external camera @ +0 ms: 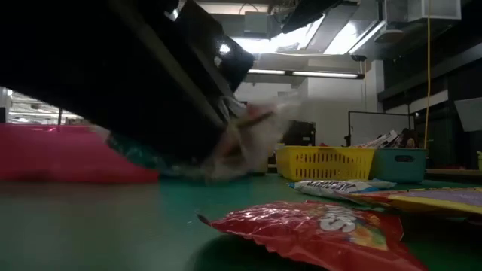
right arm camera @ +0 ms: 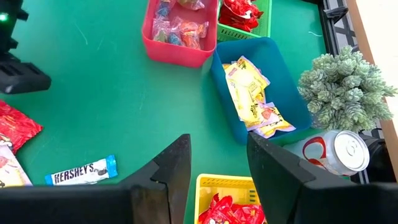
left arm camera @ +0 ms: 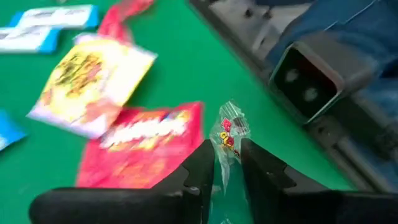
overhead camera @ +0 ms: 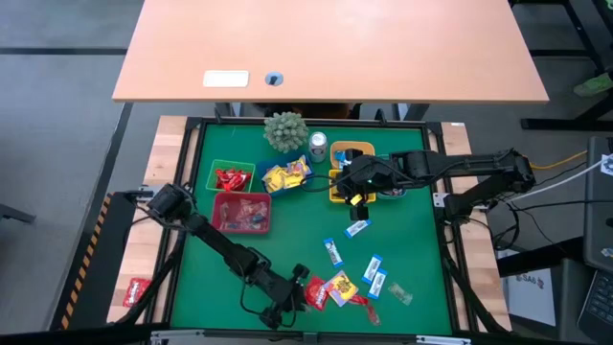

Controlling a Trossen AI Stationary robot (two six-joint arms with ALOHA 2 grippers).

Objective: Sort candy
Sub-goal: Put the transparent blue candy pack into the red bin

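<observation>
Red candy (external camera: 316, 229) in front, yellow candy (right arm camera: 249, 93) in blue bin (right arm camera: 292, 93)

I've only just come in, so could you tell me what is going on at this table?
The robot is sorting candy into small bins. Its left gripper, near the table's front edge, is pinching a clear-wrapped sweet beside a red packet and a yellow one. The right gripper hovers open and empty over the yellow bin. The red bin, green bin and blue bin already hold candy, and several pieces lie loose on the green mat.
</observation>
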